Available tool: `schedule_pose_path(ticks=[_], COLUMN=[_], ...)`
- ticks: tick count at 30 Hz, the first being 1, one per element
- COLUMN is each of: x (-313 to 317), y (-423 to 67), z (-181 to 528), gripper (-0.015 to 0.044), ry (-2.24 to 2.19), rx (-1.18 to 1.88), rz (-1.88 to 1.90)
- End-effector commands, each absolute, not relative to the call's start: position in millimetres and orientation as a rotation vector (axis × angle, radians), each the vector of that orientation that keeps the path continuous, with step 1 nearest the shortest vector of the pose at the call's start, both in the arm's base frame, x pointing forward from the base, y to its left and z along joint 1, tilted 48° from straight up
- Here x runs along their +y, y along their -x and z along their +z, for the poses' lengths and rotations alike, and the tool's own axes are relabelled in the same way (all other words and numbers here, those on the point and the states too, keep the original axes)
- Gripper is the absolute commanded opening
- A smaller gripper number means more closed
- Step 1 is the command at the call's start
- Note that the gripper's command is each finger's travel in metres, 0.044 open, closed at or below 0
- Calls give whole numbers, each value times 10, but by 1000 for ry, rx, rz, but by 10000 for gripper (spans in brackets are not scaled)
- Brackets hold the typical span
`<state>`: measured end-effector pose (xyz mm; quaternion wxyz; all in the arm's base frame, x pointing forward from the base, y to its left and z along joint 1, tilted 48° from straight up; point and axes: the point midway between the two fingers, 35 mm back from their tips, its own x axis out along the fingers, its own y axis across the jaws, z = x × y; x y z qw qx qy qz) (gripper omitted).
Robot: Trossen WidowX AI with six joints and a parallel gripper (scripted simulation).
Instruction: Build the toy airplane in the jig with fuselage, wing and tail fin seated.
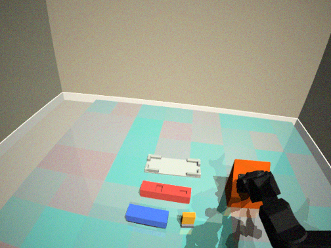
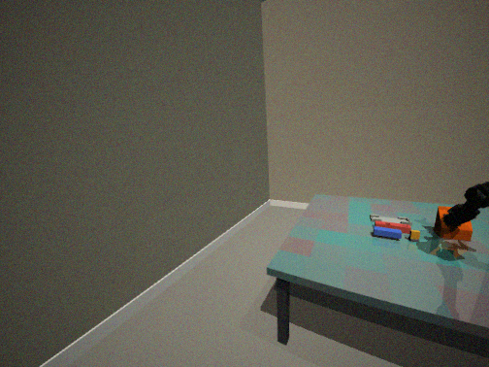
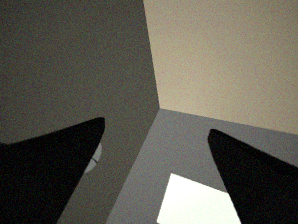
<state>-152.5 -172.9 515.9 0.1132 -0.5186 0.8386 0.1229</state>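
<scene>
The white jig cradle (image 1: 172, 165) (image 2: 388, 217) lies flat and empty at the middle of the table. In front of it lies the red fuselage (image 1: 165, 191) (image 2: 393, 225), with two sockets in its top. The blue wing (image 1: 146, 215) (image 2: 386, 233) lies nearer still, and the small yellow tail fin (image 1: 188, 218) (image 2: 414, 235) stands to its right. My arm rises from an orange block to the right of the parts, and my gripper is out of the fixed cameras' view. Its fingers are wide open with nothing between them. The wrist view shows the room walls and ceiling.
A large orange block (image 1: 251, 165) (image 2: 458, 232) stands on the table (image 1: 66, 197) (image 2: 340, 272) to the right of the cradle, at the foot of my arm. The table's left and front edges drop to the floor.
</scene>
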Motion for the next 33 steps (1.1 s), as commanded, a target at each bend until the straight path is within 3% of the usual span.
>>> schedule_pose_path(ticks=[1, 5, 14, 21, 28, 33], x=[-1729, -1902, -2686, -3267, -3436, -3348], y=[1525, 1402, 1113, 367, -450, -1107], z=[5159, 5002, 4354, 3622, 3094, 2610], gripper=[426, 440, 440, 440, 440, 440], ry=[1521, 1645, 2196, 2770, 3192, 3459], rx=[2460, 2361, 1891, 1183, 477, -275], rz=[361, 444, 1047, 1548, 1841, 1897])
